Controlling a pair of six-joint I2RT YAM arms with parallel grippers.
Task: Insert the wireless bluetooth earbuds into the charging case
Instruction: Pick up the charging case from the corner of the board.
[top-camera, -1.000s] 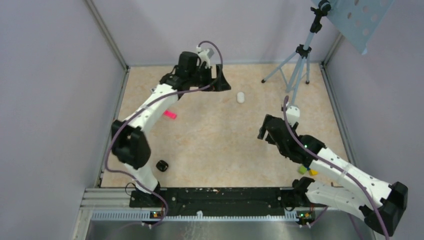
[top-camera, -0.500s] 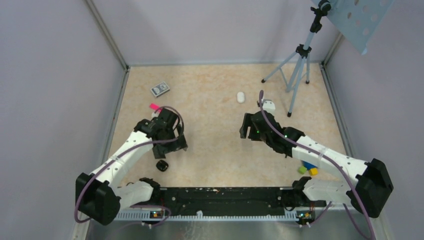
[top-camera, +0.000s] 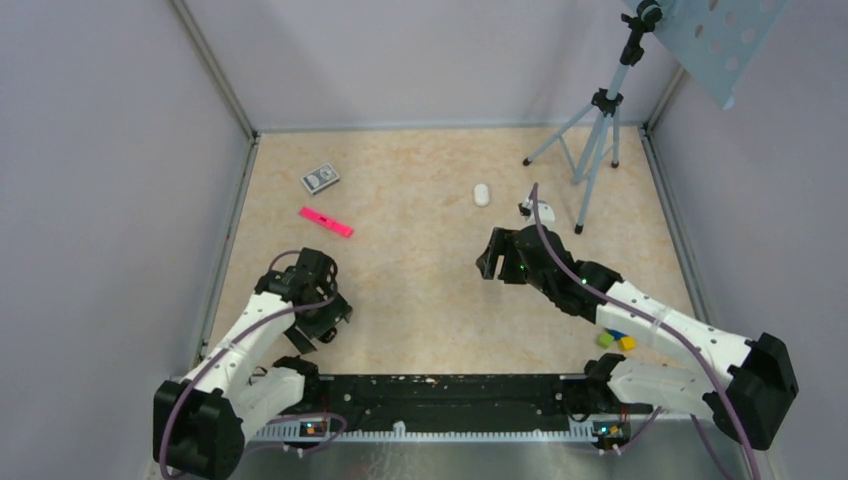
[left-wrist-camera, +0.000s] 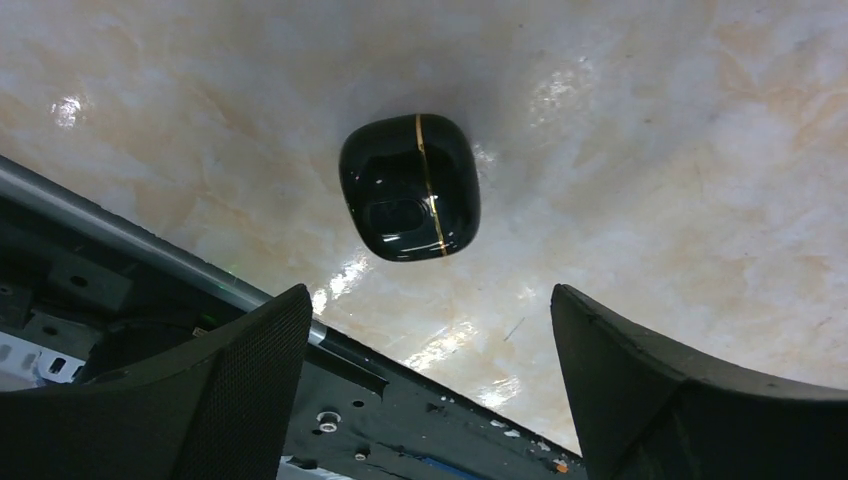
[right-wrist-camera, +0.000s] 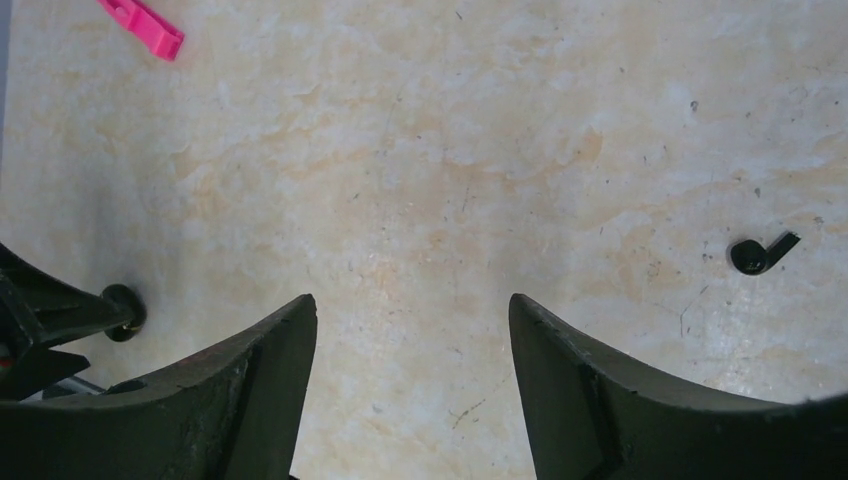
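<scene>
Charging case (left-wrist-camera: 410, 187) sits on the desk (left-wrist-camera: 650, 150) below my left tool (left-wrist-camera: 430, 300), spread wide; I'd centre over it before closing.

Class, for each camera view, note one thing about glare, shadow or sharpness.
Left wrist: glare patches on the table, reflections on the glossy black case. Right wrist: even light, soft shadow at left, black earbud sharp. Top external: diffuse light, no hard shadows.

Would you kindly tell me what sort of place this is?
Probably a robotics lab test cell: plain walls enclose the tabletop, two robot arms are bolted to a rail at its near edge, and a tripod stands in a far corner.
</scene>
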